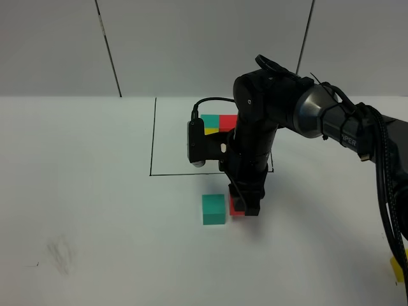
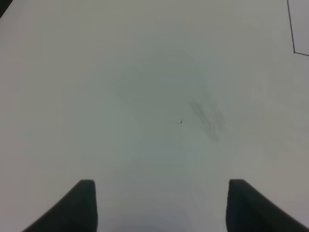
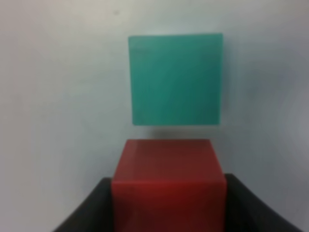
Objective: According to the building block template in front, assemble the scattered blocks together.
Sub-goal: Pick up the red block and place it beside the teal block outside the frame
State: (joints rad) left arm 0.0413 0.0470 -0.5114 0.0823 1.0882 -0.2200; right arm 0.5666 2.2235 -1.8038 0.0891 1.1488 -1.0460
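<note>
The building block template (image 1: 217,122) is a teal, red and yellow trio inside a thin black-lined rectangle (image 1: 153,137) at the back; my right arm hides part of it. A loose teal cube (image 1: 214,209) sits on the table in front of the frame, also in the right wrist view (image 3: 176,79). My right gripper (image 1: 245,207) (image 3: 169,205) is shut on the loose red cube (image 1: 236,207) (image 3: 169,181), right beside the teal cube with a narrow gap. A yellow piece (image 1: 398,268) shows at the right edge, perhaps the yellow cube. My left gripper (image 2: 161,208) is open over bare table.
The table is white with a faint grey smudge (image 1: 60,252) (image 2: 207,116) at the front left. A corner of the black frame line (image 2: 292,34) shows in the left wrist view. Grey wall panels stand behind the table.
</note>
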